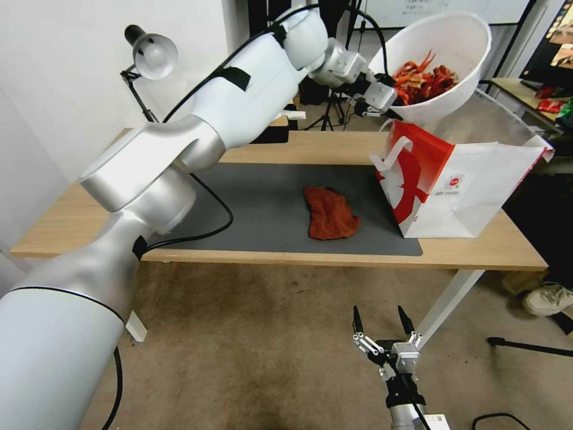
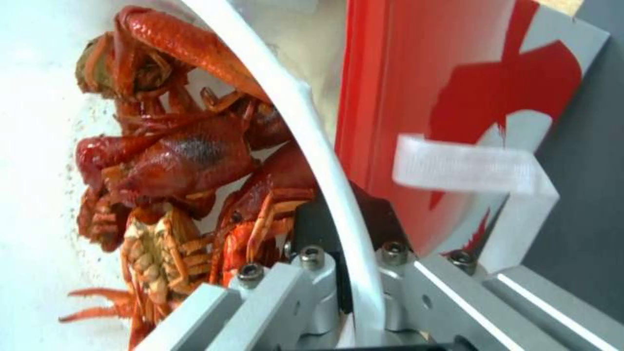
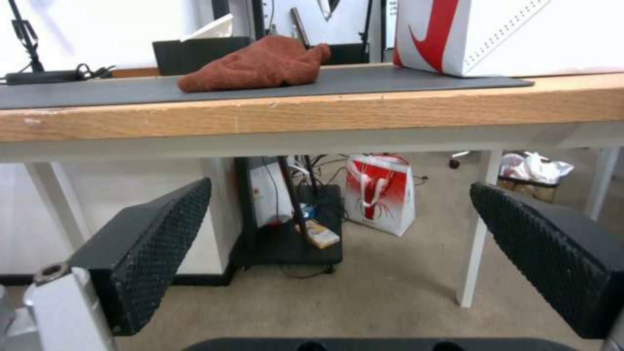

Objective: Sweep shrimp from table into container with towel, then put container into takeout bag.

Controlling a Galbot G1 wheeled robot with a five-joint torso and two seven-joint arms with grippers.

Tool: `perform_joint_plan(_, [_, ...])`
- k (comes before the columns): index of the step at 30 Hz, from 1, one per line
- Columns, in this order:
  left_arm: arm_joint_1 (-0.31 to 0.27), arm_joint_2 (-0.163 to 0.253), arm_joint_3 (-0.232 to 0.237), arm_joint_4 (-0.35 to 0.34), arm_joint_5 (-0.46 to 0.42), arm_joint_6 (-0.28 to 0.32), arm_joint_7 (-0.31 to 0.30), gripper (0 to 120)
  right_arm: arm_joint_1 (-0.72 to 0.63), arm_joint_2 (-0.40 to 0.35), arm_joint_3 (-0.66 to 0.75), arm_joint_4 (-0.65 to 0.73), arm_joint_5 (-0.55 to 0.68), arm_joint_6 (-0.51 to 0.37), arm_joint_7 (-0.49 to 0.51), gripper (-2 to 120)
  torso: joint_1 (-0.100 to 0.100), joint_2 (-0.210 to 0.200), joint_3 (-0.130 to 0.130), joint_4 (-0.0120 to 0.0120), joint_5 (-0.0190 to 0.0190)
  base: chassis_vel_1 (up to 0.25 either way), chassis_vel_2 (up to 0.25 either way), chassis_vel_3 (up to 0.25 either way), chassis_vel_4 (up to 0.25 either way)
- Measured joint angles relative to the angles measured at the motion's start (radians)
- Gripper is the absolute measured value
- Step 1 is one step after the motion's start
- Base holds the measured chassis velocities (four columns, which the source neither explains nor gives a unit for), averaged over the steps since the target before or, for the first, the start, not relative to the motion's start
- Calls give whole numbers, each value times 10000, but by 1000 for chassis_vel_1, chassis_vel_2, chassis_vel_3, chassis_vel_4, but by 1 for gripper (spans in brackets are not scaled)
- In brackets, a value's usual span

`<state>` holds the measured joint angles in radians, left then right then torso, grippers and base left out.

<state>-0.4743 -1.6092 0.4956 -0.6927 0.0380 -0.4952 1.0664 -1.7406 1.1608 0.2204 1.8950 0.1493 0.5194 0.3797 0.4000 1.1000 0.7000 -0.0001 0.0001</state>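
Observation:
My left gripper (image 1: 391, 95) is shut on the rim of the white container (image 1: 459, 42) and holds it tilted in the air above the takeout bag (image 1: 471, 191). Glossy orange-red shrimp (image 1: 424, 80) lie piled inside the container. In the left wrist view the shrimp (image 2: 175, 161) press against the container rim (image 2: 319, 146), with the takeout bag's red panel (image 2: 416, 87) just beyond. The rust-red towel (image 1: 328, 214) lies crumpled on the dark mat of the table (image 1: 477, 251). My right gripper (image 1: 382, 316) hangs open below the table's front edge, empty. From there the towel (image 3: 260, 63) shows on the table (image 3: 312, 114).
A desk lamp (image 1: 149, 57) stands at the table's back left. A black box (image 1: 271, 131) sits at the back edge. Under the table stand another red-and-white bag (image 3: 380, 200) and a black rack (image 3: 292, 229). A shoe (image 1: 546, 298) rests on the floor at right.

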Motion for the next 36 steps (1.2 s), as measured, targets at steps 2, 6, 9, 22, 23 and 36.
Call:
perform_joint_plan(2, [-30,-28,36,-64,-16,30,-78,0,-22,-9,10,7,0,10,-5,100,1,0,1,1,0,0,0,0,0])
perform_joint_plan(6, [-254,-36,227,-118,-306,202,-290,0,-61,-5,31,36,-8,39,-35,100,0,0,0,2,-1,0,0,0,0])
perform_joint_plan(9, [-381,-36,323,-109,-393,275,-334,0,-74,10,29,36,-20,60,-55,100,0,0,0,1,-1,0,0,0,0])
perform_joint_plan(22, [-639,-11,1933,-626,-787,693,-579,0,-92,18,-44,54,-90,73,-80,100,0,0,0,0,-1,0,0,0,0])
perform_joint_plan(23, [-643,-7,2071,-671,-775,709,-577,0,-109,8,-18,70,-90,73,-81,100,0,0,0,1,-1,0,0,0,0])
perform_joint_plan(36, [-697,3,2427,-990,-705,735,-534,0,-120,50,-39,48,-105,72,-124,100,0,0,-1,1,-1,0,0,0,0])
